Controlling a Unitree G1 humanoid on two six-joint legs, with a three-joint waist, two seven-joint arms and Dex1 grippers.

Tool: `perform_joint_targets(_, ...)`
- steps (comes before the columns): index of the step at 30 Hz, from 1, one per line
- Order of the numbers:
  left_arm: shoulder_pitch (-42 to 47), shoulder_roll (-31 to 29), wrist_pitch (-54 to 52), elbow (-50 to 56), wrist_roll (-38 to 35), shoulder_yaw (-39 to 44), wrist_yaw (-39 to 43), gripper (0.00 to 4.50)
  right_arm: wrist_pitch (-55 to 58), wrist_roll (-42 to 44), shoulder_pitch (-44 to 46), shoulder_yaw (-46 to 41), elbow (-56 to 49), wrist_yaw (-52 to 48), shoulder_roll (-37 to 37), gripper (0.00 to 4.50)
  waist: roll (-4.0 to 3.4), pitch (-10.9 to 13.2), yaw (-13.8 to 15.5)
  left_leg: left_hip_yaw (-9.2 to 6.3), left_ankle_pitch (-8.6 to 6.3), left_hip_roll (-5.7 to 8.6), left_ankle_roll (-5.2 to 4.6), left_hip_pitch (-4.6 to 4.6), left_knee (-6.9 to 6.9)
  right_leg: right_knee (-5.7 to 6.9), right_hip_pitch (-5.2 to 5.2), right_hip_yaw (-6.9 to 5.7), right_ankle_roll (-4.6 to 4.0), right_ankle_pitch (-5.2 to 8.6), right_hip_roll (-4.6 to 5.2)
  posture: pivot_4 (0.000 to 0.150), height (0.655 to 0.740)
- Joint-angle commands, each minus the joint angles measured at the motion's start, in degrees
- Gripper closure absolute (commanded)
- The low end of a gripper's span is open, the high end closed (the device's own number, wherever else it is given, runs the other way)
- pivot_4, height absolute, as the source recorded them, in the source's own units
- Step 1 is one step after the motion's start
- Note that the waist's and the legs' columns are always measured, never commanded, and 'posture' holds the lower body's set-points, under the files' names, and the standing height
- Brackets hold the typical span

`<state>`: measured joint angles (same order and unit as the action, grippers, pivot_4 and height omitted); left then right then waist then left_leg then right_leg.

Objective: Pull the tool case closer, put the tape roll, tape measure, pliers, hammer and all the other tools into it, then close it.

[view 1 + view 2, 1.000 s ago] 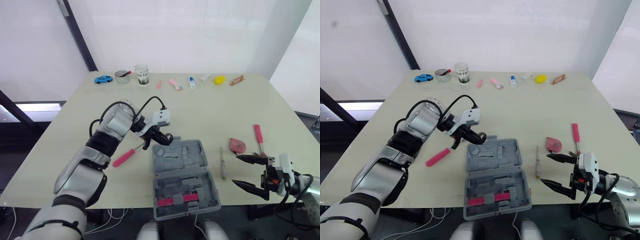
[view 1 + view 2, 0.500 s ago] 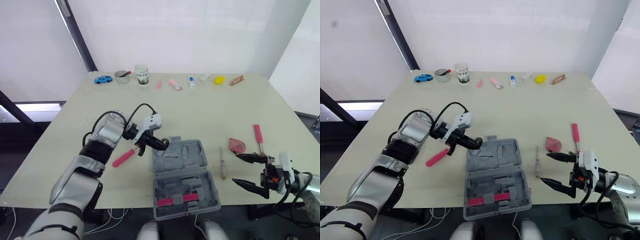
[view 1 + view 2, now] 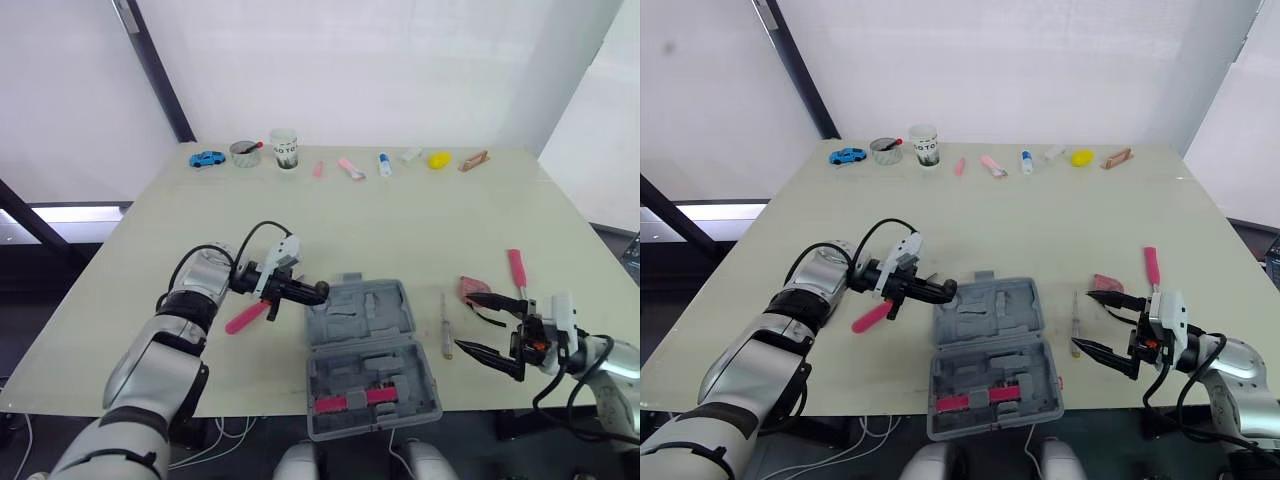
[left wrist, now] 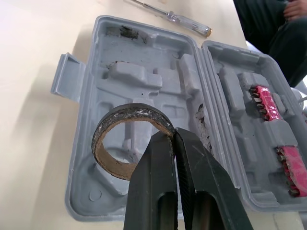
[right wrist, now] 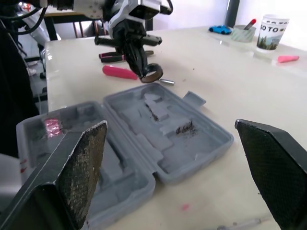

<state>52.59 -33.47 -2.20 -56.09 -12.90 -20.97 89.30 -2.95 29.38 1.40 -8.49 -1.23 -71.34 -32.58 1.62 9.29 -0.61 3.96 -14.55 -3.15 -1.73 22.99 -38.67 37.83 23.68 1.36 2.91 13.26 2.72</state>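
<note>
Left wrist view: tape roll held above the open tool case.
Left gripper has its 2 fingers pinched shut on the roll's rim, the ring hanging just past the tips over the case's far half. Advise lowering it flat into a fitting recess before release. Right gripper is spread wide and empty, beside the case.

You see a pale table standing before bright white walls, with a dark slanted post at the back left.
</note>
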Motion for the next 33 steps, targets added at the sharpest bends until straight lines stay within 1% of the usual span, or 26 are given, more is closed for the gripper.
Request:
perform_joint_targets(1,3.12,-1.35,3.86,-3.39,-2.18,-1.07,3.20,4.40,-2.07,-0.40,0.25,0.45,-1.56,1.37,1.18,0.00,0.03,0.01,0.01,0.00,0.00,0.00,0.00,0.00,0.00,0.00,0.00,-0.01,0.00,0.00,0.00,0.150,0.7400)
perform_joint_targets(5,4.71,-2.01,5.65,-6.99,-1.78,-3.08,3.20,4.40,-3.22,-1.05,0.20,1.35,-1.48,2.32,2.57,0.00,0.02,0.01,0.00,0.00,0.00,0.00,0.00,0.01,0.00,-0.01,0.00,-0.01,0.00,0.00,0.00,0.150,0.7400)
perform_joint_targets(11,6.85,-2.75,1.77,-8.86,-5.44,-8.50,3.20,4.40,-5.12,-2.30,1.47,3.06,-0.17,2.99,4.08,0.00,0.03,0.02,-0.03,-0.01,0.00,0.00,0.00,0.01,0.00,0.00,0.01,-0.02,0.00,0.00,0.00,0.150,0.7400)
perform_joint_targets(17,8.75,-1.15,6.60,-12.35,-2.99,-8.46,3.20,4.40,-5.81,-2.30,2.03,3.46,0.22,3.34,4.12,0.00,0.05,0.03,0.03,-0.01,0.00,0.00,0.00,0.02,0.00,-0.02,0.01,-0.03,-0.01,0.01,0.01,0.150,0.7400)
perform_joint_targets(22,9.17,-1.34,10.63,-10.40,-0.90,-12.96,3.20,4.40,-6.13,-2.09,1.45,3.19,0.41,2.92,3.74,0.00,0.06,0.03,0.01,0.00,0.00,0.00,0.00,0.04,0.00,-0.03,0.02,-0.03,-0.01,0.00,0.00,0.150,0.7400)
perform_joint_targets(26,10.91,-2.12,7.18,-6.84,-3.48,-19.00,3.20,4.40,-5.44,-1.67,1.85,3.30,0.74,2.11,3.22,0.00,0.07,0.04,0.00,-0.02,0.00,0.00,0.00,0.04,0.00,-0.02,0.02,-0.04,-0.01,0.00,0.01,0.150,0.7400)
perform_joint_targets(29,14.55,-0.91,6.24,-8.79,-0.54,-21.87,3.20,4.40,-4.27,-1.07,1.68,3.70,0.52,0.97,2.47,0.00,0.14,0.08,0.07,-0.04,0.00,0.00,0.00,0.06,0.00,-0.02,0.02,-0.05,-0.01,0.00,0.01,0.150,0.7400)
perform_joint_targets(33,18.41,0.85,3.04,-10.48,-0.35,-25.19,3.20,4.40,-2.74,-0.22,0.57,3.86,-0.37,-0.91,1.06,0.00,0.18,0.10,0.16,-0.08,0.00,0.03,0.00,0.13,-0.02,-0.08,0.02,-0.05,-0.01,0.01,0.00,0.150,0.7400)
